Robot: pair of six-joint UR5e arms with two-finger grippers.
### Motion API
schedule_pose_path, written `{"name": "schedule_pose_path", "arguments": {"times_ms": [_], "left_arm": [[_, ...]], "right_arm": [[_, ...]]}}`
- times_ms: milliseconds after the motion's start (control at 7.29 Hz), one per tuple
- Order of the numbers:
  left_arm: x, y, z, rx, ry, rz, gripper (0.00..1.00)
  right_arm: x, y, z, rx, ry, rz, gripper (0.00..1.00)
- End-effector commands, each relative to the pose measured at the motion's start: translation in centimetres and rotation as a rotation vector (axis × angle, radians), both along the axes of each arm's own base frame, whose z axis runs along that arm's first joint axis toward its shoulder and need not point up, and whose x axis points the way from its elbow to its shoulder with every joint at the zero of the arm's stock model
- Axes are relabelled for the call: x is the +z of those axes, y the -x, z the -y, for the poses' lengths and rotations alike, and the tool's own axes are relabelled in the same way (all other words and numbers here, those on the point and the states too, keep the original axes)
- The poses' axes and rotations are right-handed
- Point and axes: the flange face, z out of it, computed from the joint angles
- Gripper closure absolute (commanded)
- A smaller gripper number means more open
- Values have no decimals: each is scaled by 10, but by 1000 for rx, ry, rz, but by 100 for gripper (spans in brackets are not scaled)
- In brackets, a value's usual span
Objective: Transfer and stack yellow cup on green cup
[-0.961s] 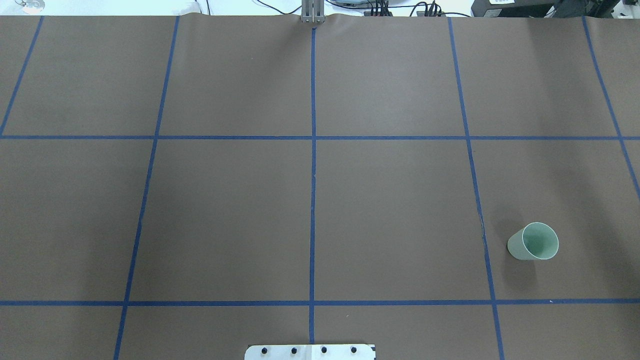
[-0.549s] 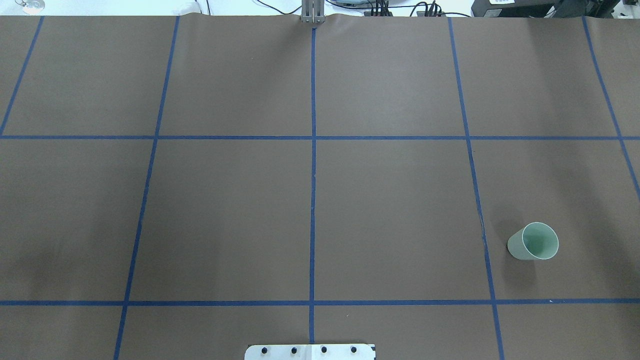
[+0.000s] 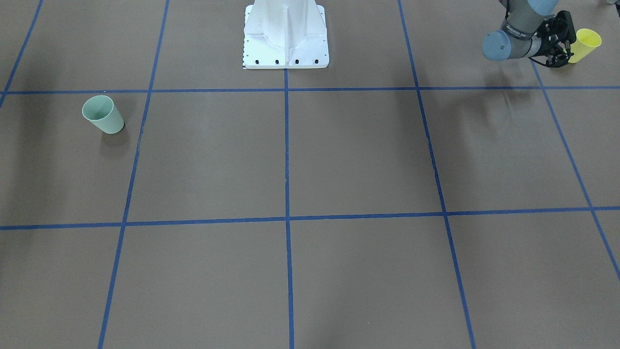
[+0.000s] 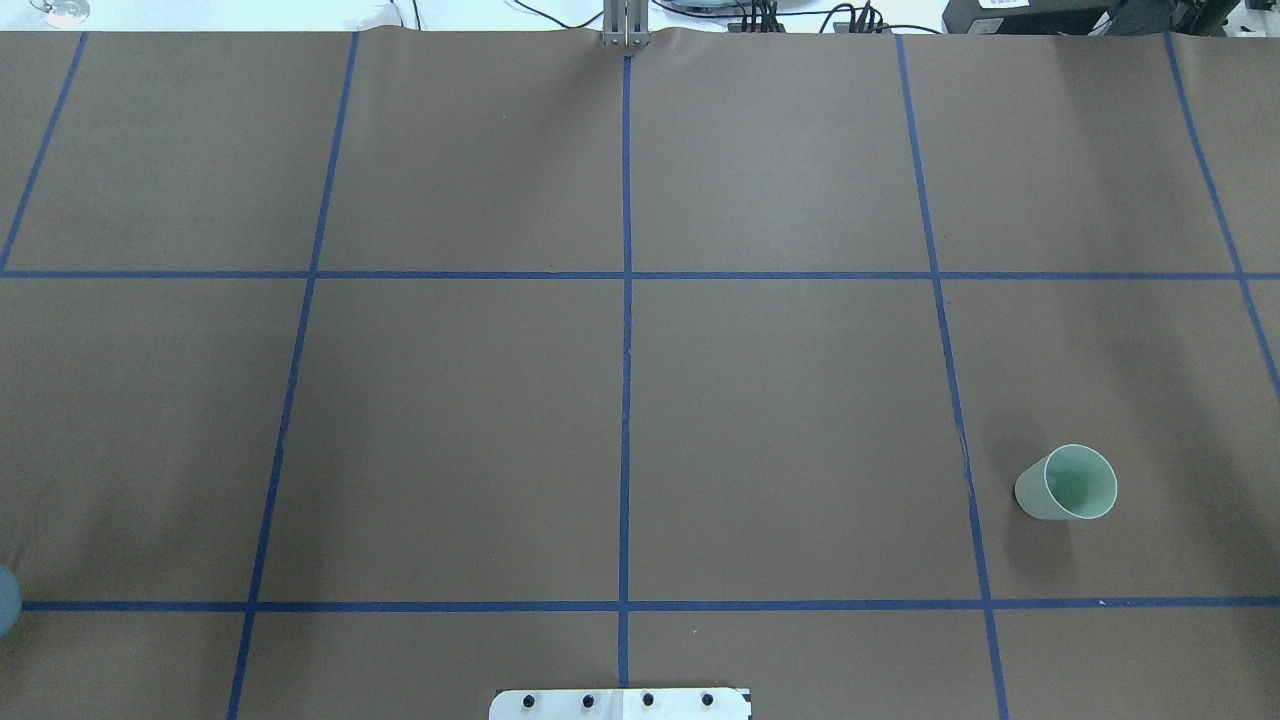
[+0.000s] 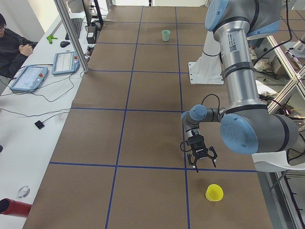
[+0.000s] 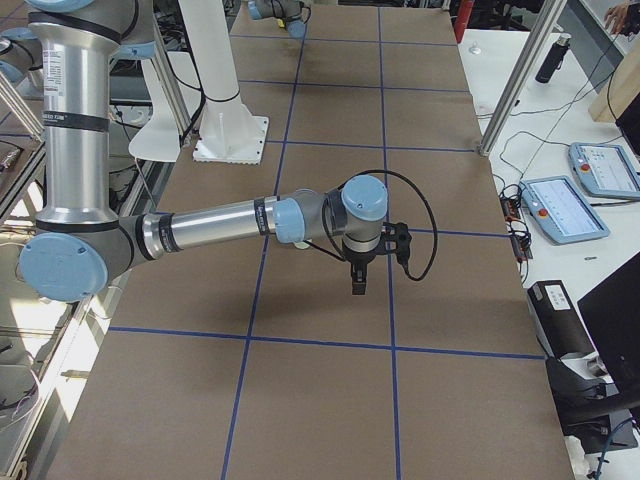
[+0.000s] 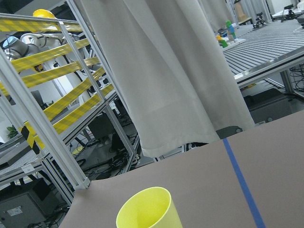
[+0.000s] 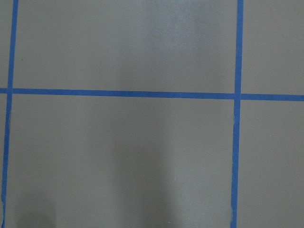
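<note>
The yellow cup (image 5: 214,192) stands upright, mouth up, at the left end of the table (image 4: 450,420). It is just beyond the left gripper (image 5: 204,163), which points sideways at it, jaws spread and not yet around it. The green cup (image 4: 1066,484) stands well apart on the right side, and the right gripper (image 6: 358,283) hangs over the right end of the table, its jaws unreadable.

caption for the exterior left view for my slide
Left gripper open beside the yellow cup; green cup stands at the far end.
</note>
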Motion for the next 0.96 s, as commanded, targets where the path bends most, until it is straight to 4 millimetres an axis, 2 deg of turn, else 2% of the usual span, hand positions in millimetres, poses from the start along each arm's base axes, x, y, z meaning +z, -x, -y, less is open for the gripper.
{"name": "schedule_pose_path", "arguments": {"times_ms": [0, 549, 824], "left_arm": [[23, -2, -8, -52, -3, 59, 0], [65, -5, -9, -96, -12, 117, 0], [73, -1, -9, -97, -11, 134, 0]], "right_arm": [[0, 1, 0, -2, 1, 0, 0], [0, 10, 2, -20, 2, -1, 0], [1, 11, 2, -21, 5, -4, 0]]}}
